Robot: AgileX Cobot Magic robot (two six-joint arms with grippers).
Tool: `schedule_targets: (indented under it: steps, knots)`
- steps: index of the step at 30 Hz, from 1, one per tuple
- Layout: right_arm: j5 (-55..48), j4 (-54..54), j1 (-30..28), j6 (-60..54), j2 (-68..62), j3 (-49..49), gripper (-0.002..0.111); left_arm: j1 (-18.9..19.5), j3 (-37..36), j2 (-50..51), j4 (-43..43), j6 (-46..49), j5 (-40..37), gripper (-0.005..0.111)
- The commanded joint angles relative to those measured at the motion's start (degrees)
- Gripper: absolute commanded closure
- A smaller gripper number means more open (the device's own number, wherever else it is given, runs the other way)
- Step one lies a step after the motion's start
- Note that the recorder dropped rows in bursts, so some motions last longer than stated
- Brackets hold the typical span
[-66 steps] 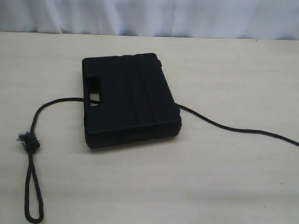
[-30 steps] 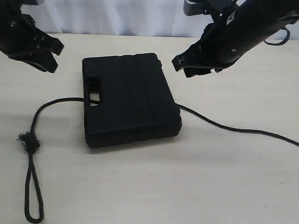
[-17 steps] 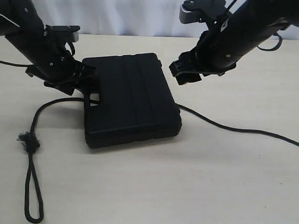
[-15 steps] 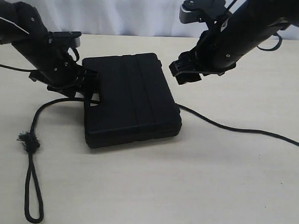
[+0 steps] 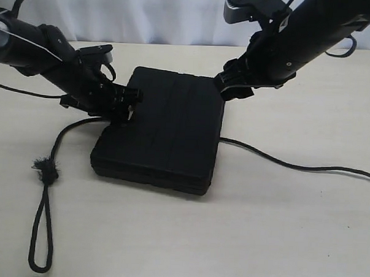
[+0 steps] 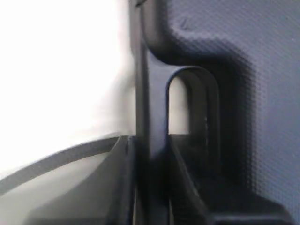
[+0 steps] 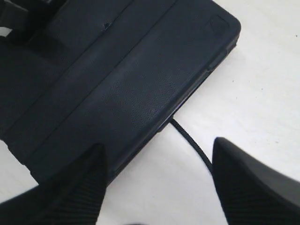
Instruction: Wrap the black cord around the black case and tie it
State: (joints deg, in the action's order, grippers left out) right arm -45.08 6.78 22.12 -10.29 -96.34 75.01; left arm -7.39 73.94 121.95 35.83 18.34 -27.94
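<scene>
The black case [image 5: 163,134] lies flat on the table, turned at an angle. My left gripper [image 5: 126,103] is at its handle end. In the left wrist view the left gripper [image 6: 152,187] is shut on the bar beside the handle slot [image 6: 178,107]. The black cord [image 5: 276,161] comes out from under the case to the right. On the left it curves down to a frayed knot [image 5: 45,168] and a loop [image 5: 39,233]. My right gripper [image 5: 233,88] hovers open over the case's far right corner. Between its fingers [image 7: 70,187] I see the case [image 7: 117,79] edge and the cord [image 7: 192,140].
The pale wooden table [image 5: 279,228] spreads around the case. A white curtain [image 5: 166,15] hangs behind the far edge. Both black arms reach in from the back, the left arm [image 5: 35,43] low over the table, the right arm [image 5: 306,33] higher.
Both arms came into view. The left gripper closed on the case's handle and swung the case round, shifting it and the cord's knot slightly. The right gripper opened above the far corner.
</scene>
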Motion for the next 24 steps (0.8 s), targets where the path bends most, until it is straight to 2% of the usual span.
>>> schedule_targets:
  steps: [1,2,6,12,16,19,21,24]
  knots:
    - [-1.9,0.0,0.0,-0.4,0.9,0.2,0.047,-0.6,-0.6,2.0,1.5,0.1,-3.4,0.090]
    - [-2.3,0.0,0.0,-0.4,0.9,0.2,0.047,-0.6,-0.6,1.7,1.5,0.1,-3.8,0.090]
    - [-3.0,0.0,0.0,-0.4,1.4,0.2,0.047,-0.6,-0.6,-1.5,1.6,0.1,-5.2,0.107]
    - [-3.4,0.5,0.0,-3.8,3.9,-1.6,0.047,-0.6,-0.6,-7.7,2.9,-0.2,-7.4,0.107]
    - [-2.1,5.5,0.5,-11.1,7.5,-6.0,0.050,-0.6,-0.6,-11.2,3.9,-0.2,-9.5,0.107]
    - [1.0,4.8,4.3,-14.0,11.2,-9.2,0.053,-0.6,-0.6,-13.0,4.8,-0.2,-11.5,0.107]
    - [3.7,1.2,9.1,-14.1,13.7,-11.2,0.053,-0.6,-0.6,-14.1,5.5,0.0,-12.5,0.107]
    - [8.2,-6.4,16.2,-8.0,17.1,-15.1,0.053,-0.6,-0.6,-15.6,5.5,0.0,-13.1,0.107]
